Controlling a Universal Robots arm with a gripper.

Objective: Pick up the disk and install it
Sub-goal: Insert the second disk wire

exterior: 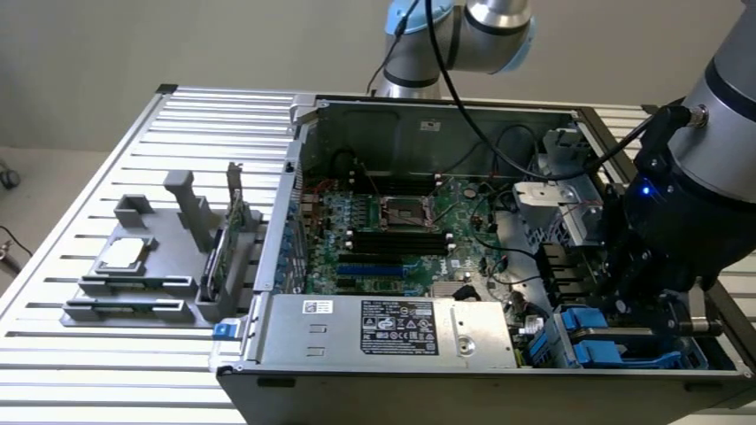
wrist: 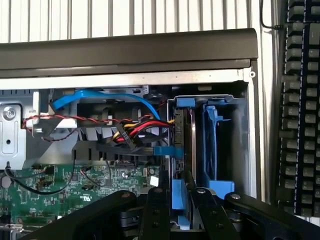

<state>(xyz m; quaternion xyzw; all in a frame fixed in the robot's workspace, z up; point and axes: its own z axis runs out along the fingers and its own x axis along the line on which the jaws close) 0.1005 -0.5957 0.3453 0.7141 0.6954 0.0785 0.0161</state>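
Gripper (wrist: 180, 197) astride disk (wrist: 179, 150) (mostly bay-hidden)

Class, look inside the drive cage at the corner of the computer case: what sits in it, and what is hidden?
In the drive cage the disk stands on edge in its blue carrier, cables plugged in, beside an empty blue bracket. The end effector covers the disk's near end.

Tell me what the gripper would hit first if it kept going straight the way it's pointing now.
Most likely the disk standing on edge in the case's drive bay, directly ahead of the gripper; depth is hard to judge.
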